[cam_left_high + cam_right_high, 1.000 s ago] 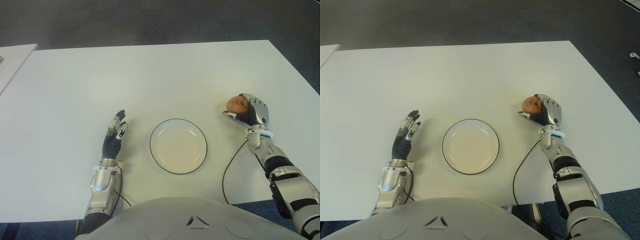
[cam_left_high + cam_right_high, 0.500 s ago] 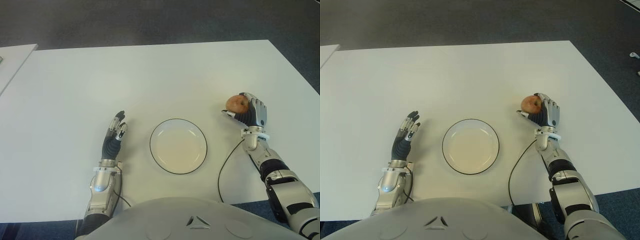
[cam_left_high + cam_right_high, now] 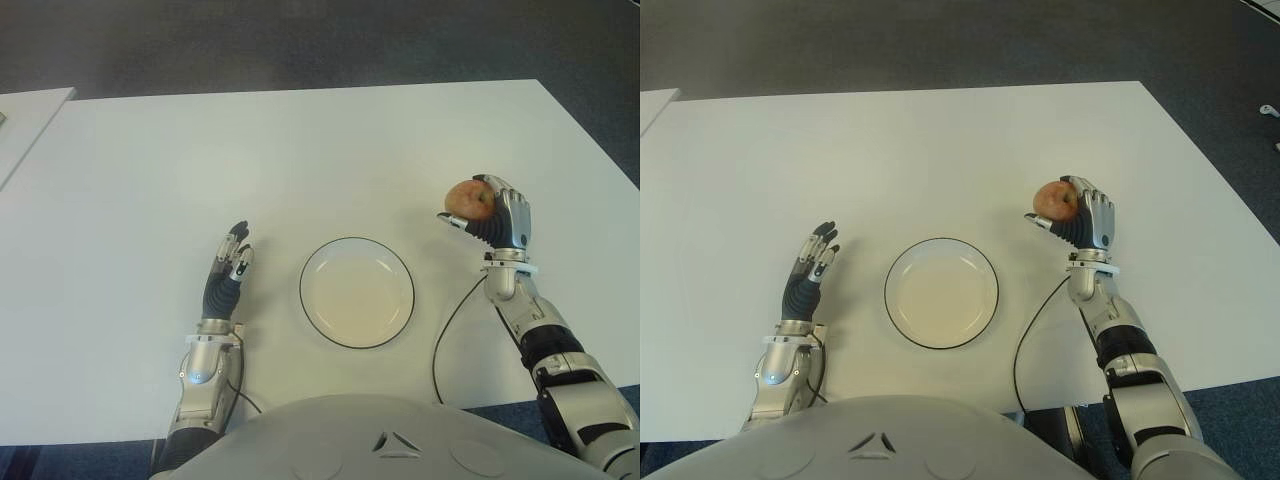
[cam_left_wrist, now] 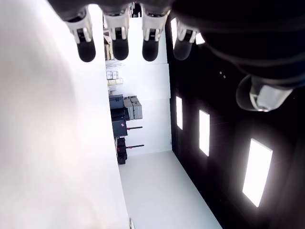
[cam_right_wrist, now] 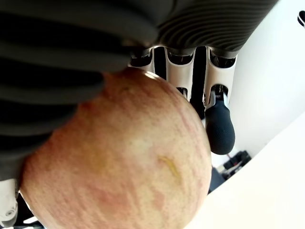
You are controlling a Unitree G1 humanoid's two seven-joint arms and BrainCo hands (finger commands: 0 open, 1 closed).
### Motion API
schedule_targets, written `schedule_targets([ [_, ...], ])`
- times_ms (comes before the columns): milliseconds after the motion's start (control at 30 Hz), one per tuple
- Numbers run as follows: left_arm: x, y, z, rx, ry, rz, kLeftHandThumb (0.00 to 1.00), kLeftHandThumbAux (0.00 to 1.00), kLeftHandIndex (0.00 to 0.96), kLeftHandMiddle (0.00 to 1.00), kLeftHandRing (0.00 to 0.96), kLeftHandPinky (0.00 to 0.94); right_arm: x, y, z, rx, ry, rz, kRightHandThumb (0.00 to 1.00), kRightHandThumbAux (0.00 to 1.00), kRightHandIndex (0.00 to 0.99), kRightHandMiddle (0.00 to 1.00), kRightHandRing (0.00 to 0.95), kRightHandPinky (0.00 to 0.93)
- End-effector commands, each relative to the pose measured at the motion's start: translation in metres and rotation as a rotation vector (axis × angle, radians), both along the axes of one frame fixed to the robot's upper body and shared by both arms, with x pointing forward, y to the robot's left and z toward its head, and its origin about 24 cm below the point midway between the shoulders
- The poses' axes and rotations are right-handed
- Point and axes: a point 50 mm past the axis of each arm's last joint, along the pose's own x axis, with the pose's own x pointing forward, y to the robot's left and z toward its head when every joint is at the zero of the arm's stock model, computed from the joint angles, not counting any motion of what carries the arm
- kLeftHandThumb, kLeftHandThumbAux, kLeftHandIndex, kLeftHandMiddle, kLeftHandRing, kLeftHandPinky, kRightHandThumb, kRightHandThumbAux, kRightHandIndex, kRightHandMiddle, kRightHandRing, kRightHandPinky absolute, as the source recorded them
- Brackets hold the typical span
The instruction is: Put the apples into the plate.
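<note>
Up in my right hand [image 3: 497, 218] is the apple [image 3: 466, 197], red and yellow. My fingers [image 5: 220, 129] are wrapped around it and hold it tight. I see the apple and the hand to the right of the plate [image 3: 356, 292], apart from it. In the right wrist view the apple fills most of the picture, pressed into my palm. The plate is white with a thin dark rim. It sits on the white tabletop [image 3: 300, 160] right in front of me, and I see nothing in it. A black cable [image 3: 445, 330] curves on the tabletop between the plate and my right arm. My left hand [image 3: 228, 268] is to the left of the plate, with its fingers [image 4: 119, 43] straight and loose, holding nothing.
</note>
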Motion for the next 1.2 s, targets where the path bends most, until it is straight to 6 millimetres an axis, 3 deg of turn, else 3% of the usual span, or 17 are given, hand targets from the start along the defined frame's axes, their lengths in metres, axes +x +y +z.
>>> schedule_targets([
  [33, -0.007, -0.005, -0.010, -0.003, 0.050, -0.006, 0.000, 0.303, 0.000, 0.000, 0.000, 0.000, 0.002, 0.014, 0.025, -0.014, -0.067, 0.057, 0.856, 0.677, 0.397, 0.533, 0.870, 0.850],
  [300, -0.006, -0.007, -0.011, -0.008, 0.049, -0.014, 0.000, 0.305, 0.000, 0.000, 0.000, 0.000, 0.006, 0.050, 0.050, -0.059, -0.148, 0.202, 0.856, 0.677, 0.397, 0.532, 0.875, 0.853],
  [500, -0.004, -0.010, -0.011, -0.003, 0.040, -0.014, 0.000, 0.309, 0.000, 0.000, 0.000, 0.000, 0.003, 0.070, 0.057, -0.051, -0.167, 0.287, 0.855, 0.677, 0.396, 0.529, 0.874, 0.851],
  [633, -0.004, -0.013, -0.010, -0.008, 0.040, -0.024, 0.000, 0.311, 0.000, 0.000, 0.000, 0.000, -0.014, 0.123, 0.052, -0.054, -0.155, 0.465, 0.855, 0.677, 0.396, 0.528, 0.872, 0.850],
  [733, -0.004, -0.016, -0.010, -0.010, 0.043, -0.032, 0.000, 0.310, 0.000, 0.000, 0.000, 0.000, -0.030, 0.150, 0.045, -0.071, -0.107, 0.599, 0.855, 0.676, 0.397, 0.531, 0.867, 0.847],
  [967, -0.002, -0.019, -0.009, -0.014, 0.039, -0.028, 0.000, 0.308, 0.000, 0.000, 0.000, 0.000, -0.046, 0.162, 0.030, -0.113, -0.054, 0.769, 0.854, 0.676, 0.398, 0.534, 0.855, 0.839],
  [1200, -0.002, -0.021, -0.008, -0.005, 0.031, -0.017, 0.000, 0.312, 0.000, 0.000, 0.000, 0.000, -0.050, 0.166, 0.025, -0.168, -0.067, 0.811, 0.854, 0.676, 0.398, 0.533, 0.845, 0.833],
])
